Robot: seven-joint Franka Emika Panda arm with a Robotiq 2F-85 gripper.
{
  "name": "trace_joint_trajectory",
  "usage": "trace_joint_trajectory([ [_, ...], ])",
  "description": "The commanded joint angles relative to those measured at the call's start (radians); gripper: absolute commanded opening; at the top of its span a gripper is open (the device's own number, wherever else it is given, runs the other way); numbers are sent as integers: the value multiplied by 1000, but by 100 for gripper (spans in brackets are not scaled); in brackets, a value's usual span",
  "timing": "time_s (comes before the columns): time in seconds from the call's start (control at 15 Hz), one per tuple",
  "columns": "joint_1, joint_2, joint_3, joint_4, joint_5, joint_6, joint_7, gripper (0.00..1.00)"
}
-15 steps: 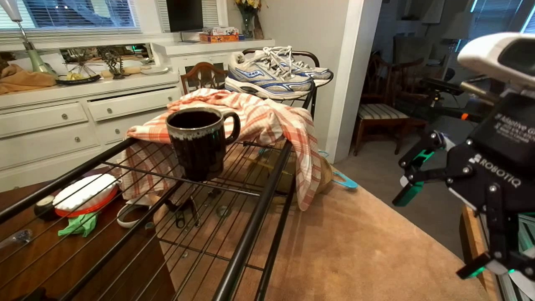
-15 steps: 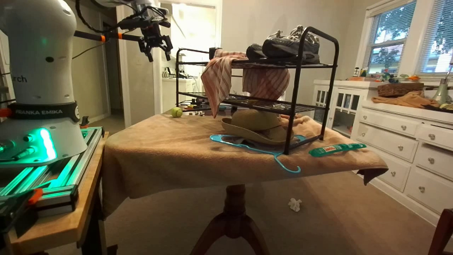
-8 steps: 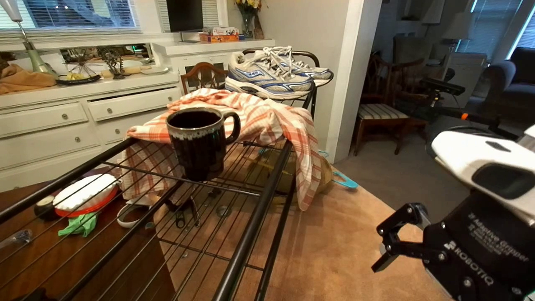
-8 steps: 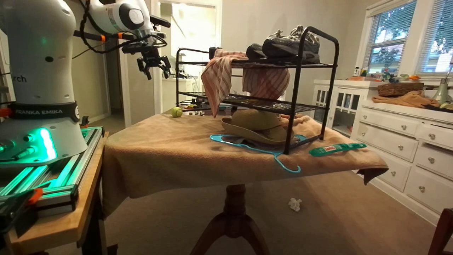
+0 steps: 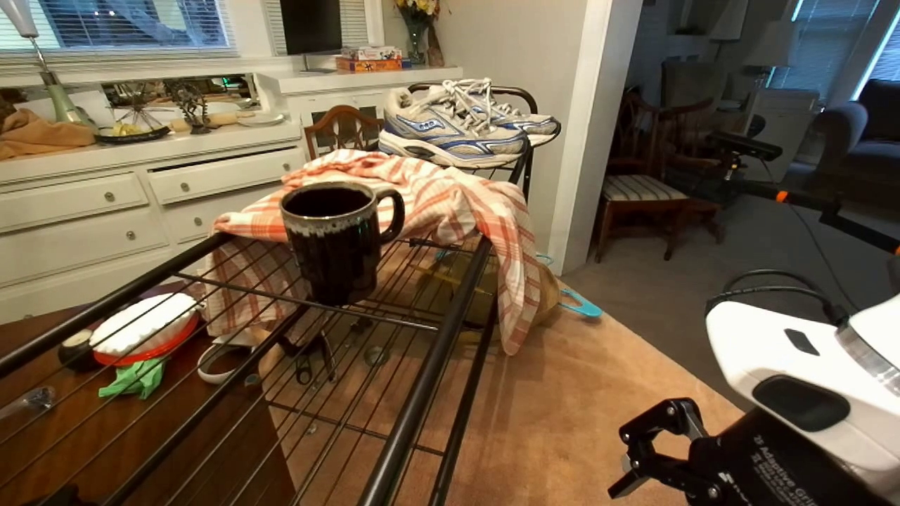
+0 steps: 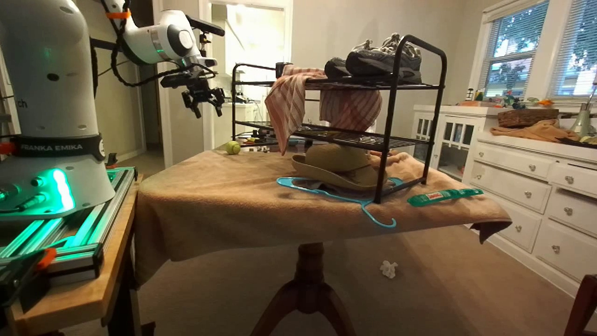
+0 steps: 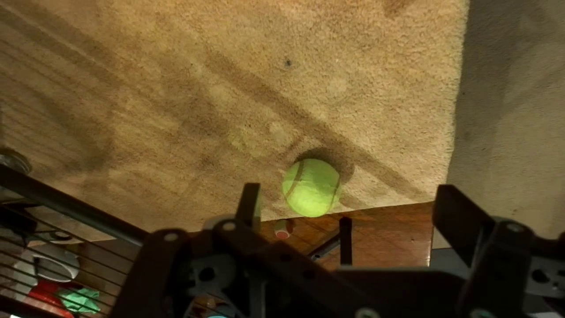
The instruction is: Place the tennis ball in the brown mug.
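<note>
The tool (image 7: 348,193) hangs with jaws wide apart above the tennis ball (image 7: 311,190), which rests on a tan cloth (image 7: 353,66) near its edge; past that shows the dark wood counter (image 7: 397,240). A black rack (image 5: 437,355) bears the brown mug (image 5: 334,253), upright beside a checked towel (image 5: 422,186). Beyond sit shoes (image 5: 457,133), then white drawers (image 5: 67,202) and a window (image 5: 140,24).
</note>
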Motion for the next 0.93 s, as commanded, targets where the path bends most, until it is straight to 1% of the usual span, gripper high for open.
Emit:
trace_joint_trajectory([
  [0.0, -4, 0, 4, 0, -2, 0, 4, 100],
  [0.27, -6, 0, 7, 2, -2, 0, 5, 100],
  [0.33, -19, 6, 14, 8, -9, -5, 22, 100],
  [0.4, -31, 25, 20, 11, -17, 38, 35, 100],
  [0.87, -191, 140, 136, 52, -117, 166, 154, 100],
])
